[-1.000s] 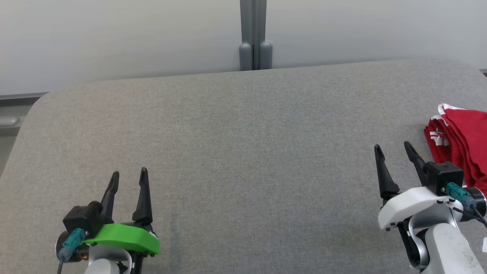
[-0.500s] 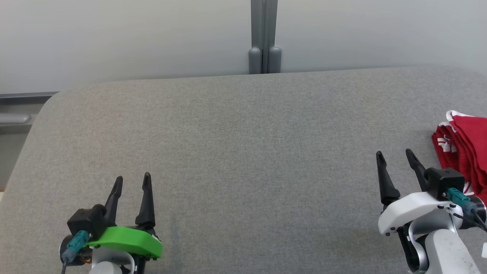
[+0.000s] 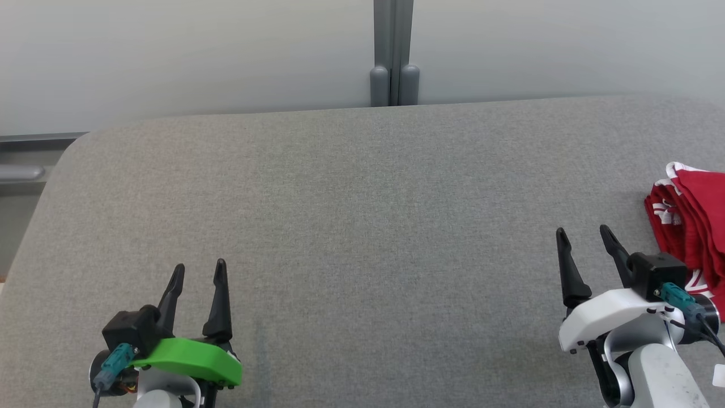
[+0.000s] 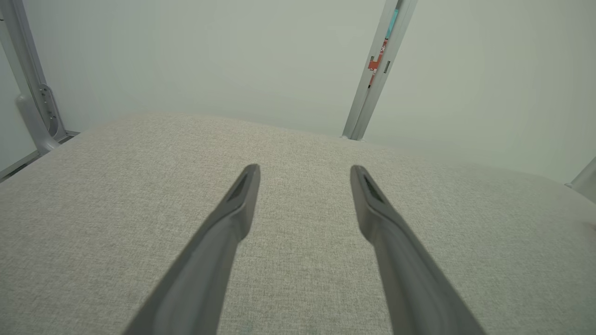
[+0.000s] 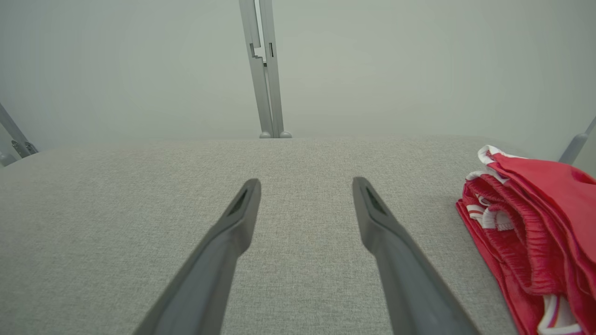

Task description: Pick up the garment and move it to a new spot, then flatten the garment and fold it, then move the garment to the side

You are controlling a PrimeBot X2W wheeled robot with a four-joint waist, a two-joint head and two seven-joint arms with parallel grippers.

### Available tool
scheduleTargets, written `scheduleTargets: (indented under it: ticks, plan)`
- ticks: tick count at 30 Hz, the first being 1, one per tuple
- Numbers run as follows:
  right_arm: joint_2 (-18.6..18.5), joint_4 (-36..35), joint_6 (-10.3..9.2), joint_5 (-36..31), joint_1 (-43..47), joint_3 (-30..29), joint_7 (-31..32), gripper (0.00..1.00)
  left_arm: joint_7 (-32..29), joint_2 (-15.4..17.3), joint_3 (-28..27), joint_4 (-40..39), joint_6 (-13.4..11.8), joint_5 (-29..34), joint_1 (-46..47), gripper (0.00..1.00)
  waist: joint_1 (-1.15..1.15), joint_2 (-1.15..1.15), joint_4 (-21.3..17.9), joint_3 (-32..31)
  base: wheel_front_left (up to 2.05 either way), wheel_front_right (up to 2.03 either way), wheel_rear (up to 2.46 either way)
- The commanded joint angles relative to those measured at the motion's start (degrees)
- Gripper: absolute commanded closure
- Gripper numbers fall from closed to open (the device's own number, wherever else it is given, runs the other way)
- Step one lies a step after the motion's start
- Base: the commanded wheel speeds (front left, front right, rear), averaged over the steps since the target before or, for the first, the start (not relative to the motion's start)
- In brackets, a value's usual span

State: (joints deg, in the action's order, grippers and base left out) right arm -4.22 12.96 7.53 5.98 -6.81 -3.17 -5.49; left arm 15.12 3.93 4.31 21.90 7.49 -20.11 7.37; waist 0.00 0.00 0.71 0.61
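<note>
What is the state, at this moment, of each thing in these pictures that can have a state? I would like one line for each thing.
left gripper: open, empty.
right gripper: open, empty, beside the red garment and apart from it.
red garment: lying in bunched layers, not held, partly cut off by the head view's right edge.
grey padded table: bears the garment at its right side.

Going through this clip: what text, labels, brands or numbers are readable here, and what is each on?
No text can be read.
White markings on the red garment: creased into the folds, no letters can be made out.
Red and teal stickers on the grey post: too small and blurred to read.
</note>
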Motion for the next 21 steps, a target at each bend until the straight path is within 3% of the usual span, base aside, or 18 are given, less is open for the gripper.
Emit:
scheduleTargets:
  ticks: [1, 8, 9, 14, 21]
  plan:
    - [0.2, 0.2, -0.10, -0.4, 0.0, 0.0, -0.2, 0.00, 0.0, 0.4, 0.2, 0.1, 0.0, -0.2, 0.4, 0.00, 0.00, 0.00, 0.0, 0.0, 0.00, 0.00, 0.00]
    - [0.3, 0.2, -0.10, -0.5, 0.1, -0.3, -0.2, 0.00, 0.0, 0.5, 0.5, 0.4, 0.0, 0.2, 0.6, 0.00, 0.00, 0.00, 0.2, -0.2, 0.00, 0.00, 0.00]
    - [0.2, 0.1, 0.00, -0.1, 0.0, -0.2, 0.0, 1.00, 0.0, 0.2, 0.5, 0.4, 0.0, 0.0, 0.1, 1.00, 0.00, 0.00, 0.2, -0.2, 0.00, 0.00, 0.00]
    - [0.5, 2.4, 0.01, 0.7, 1.3, -0.3, 0.4, 1.00, -0.2, 0.0, 0.7, 2.5, 0.0, -0.7, -1.1, 1.00, 0.00, 0.00, 0.2, -0.2, 0.00, 0.00, 0.00]
    - [0.6, 2.6, 0.01, 8.7, 0.9, -1.0, 1.9, 1.00, -2.3, -0.1, -0.5, 1.5, 0.0, -7.4, -1.0, 1.00, 0.00, 0.00, 0.2, -0.2, 0.00, 0.00, 0.00]
